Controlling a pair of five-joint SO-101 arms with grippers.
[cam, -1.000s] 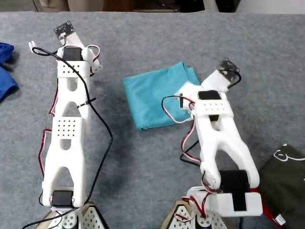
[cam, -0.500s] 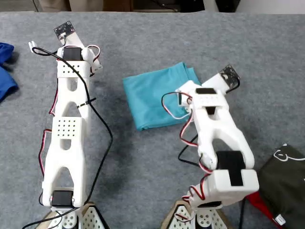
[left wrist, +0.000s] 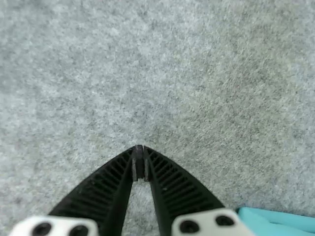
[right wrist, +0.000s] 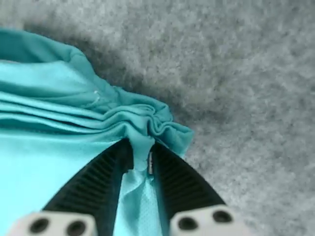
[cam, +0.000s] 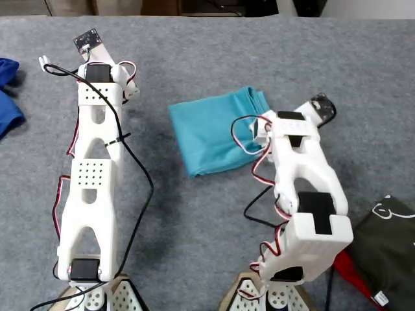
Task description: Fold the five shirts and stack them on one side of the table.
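Right gripper (right wrist: pixel 140 156) is pinched shut on the bunched edge of the teal shirt (cam: pixel 211 133), fabric caught between its jaws. Over the last second its arm has come down, the jaws just now closing on that edge. Judging from this, the folded shirt is about to be dragged to a stacking side. It lies mid-table. Left gripper (left wrist: pixel 139 162) is closed on nothing above bare table (cam: pixel 194 52) at 11 o'clock. Nothing sits in a container: a blue shirt (cam: pixel 8 97) lies at 9 o'clock, a dark shirt (cam: pixel 389 246) at 4 o'clock.
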